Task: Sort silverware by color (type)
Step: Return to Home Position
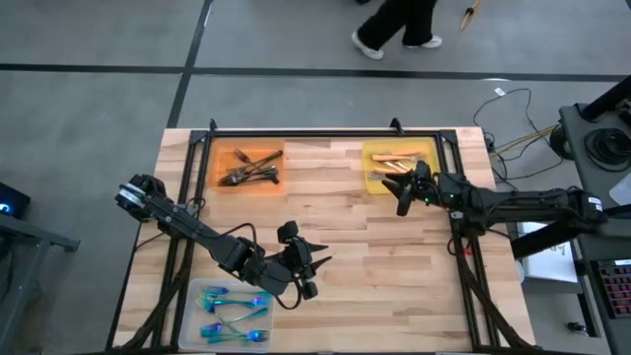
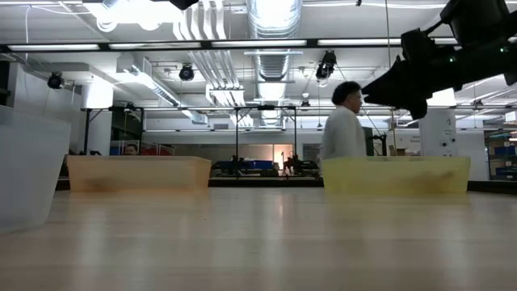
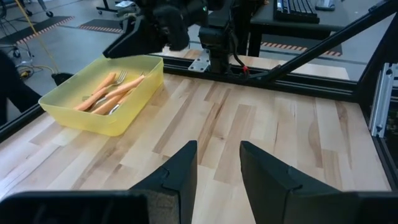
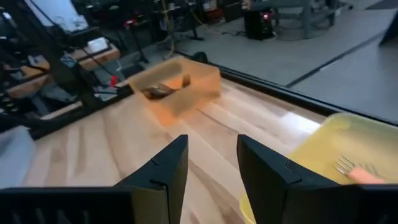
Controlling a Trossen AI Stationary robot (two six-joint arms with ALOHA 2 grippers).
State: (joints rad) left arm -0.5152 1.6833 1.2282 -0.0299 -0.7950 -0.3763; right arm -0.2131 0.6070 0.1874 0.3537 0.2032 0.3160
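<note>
left gripper (image 3: 217, 146), angular dark fingers parted and empty, hangs at six o'clock; right gripper (image 1: 398, 194) (likewise released) reaches by the translucent yellow tray (image 1: 373, 180) at two.

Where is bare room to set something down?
Free: wood between orange tray and yellow tray; the stretch from left gripper to the table's right edge. Crowded: beside clear tray, and at yellow tray by right gripper.

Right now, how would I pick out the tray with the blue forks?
In the overhead view, find the wooden table's lower left corner, beside the left gripper. The clear tray lies there, holding shiny blue-teal forks; the top edge has an orange tray and a yellow tray.
</note>
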